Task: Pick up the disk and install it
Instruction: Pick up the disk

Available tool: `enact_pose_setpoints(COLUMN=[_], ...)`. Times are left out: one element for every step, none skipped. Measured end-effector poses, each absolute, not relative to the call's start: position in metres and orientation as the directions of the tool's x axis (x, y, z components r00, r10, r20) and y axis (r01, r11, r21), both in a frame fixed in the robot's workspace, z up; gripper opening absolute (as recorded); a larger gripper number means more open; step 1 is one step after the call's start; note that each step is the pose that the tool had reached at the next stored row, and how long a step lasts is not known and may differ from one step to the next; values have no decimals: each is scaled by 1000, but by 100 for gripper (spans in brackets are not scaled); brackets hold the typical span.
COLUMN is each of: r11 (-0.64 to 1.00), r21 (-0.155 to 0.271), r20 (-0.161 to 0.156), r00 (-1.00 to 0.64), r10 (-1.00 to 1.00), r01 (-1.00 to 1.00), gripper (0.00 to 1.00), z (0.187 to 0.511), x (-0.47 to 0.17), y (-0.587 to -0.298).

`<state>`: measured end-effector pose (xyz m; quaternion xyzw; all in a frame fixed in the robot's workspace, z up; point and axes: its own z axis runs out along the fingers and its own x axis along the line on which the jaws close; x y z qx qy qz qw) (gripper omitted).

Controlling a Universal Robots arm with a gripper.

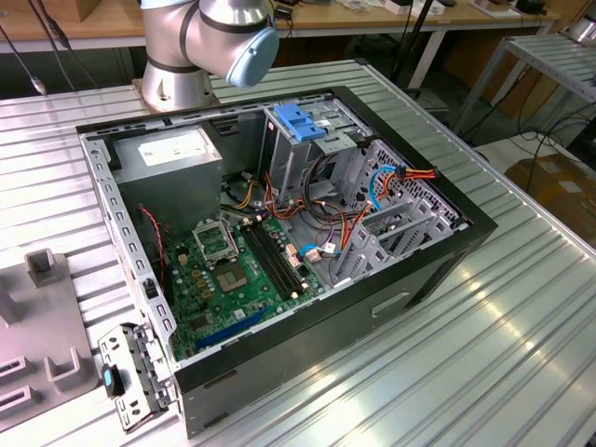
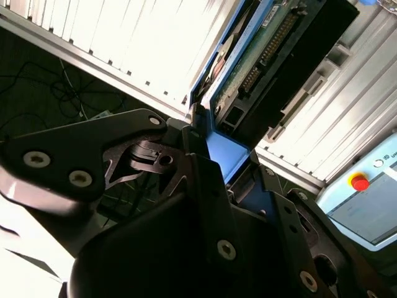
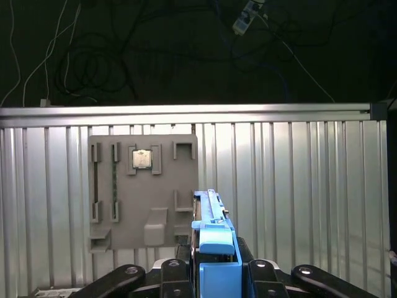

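As you see in the first wrist view, the gripper (image 3: 214, 264) is clamped on the disk (image 3: 215, 217), one black finger on each flat face. The disk sits edge-on, with one blue side rail facing the camera.

Orientation: the long axis runs straight out from the gripper toward the ribbed desk (image 3: 298, 198). In the second wrist view the green circuit-board face of the disk is exposed, and a blue rail sits at the gripper end.

Edges and room:
- The disk's far end overlaps the border of the grey fixture plate (image 3: 124, 205) in the picture. You cannot tell whether they touch.
- Bare ribbed desk lies on the disk's other side.
- The desk ends at a straight metal edge, with dark floor and loose cables past it.
- In the exterior view the computer case (image 1: 372, 307) lies open in the middle of the desk, with bare surface toward the exterior view's right.

Counts:
- one disk
- one fixture plate carrying one processor chip (image 3: 141, 159)
- one case
- one blue bracket (image 1: 298, 123) on top of one metal drive cage (image 1: 321, 158)
- one pendant with one red button (image 2: 358, 182)
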<state>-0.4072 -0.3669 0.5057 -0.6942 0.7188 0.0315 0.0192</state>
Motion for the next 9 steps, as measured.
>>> enact_pose_setpoints(r11=[34,34,34,34,34,34,34,34,34], r21=[19,19,19,19,19,19,19,19,19], r20=[-71,-71,-71,-71,-71,-71,-71,-71,-71], r00=[-35,-35,-35,-35,-35,-35,-35,-35,-35], r10=[-997,-997,-997,-997,-997,-997,-997,-997,-997], r01=[-999,-999,-999,-999,-999,-999,-999,-999,-999], gripper=[37,37,37,37,37,37,37,37,37], z=[506,506,506,506,506,506,506,506,506], x=[-406,-405,-405,-403,-403,-402,-401,-401,-400], y=[-367,-367,-367,-367,-367,-367,-367,-367,-367])
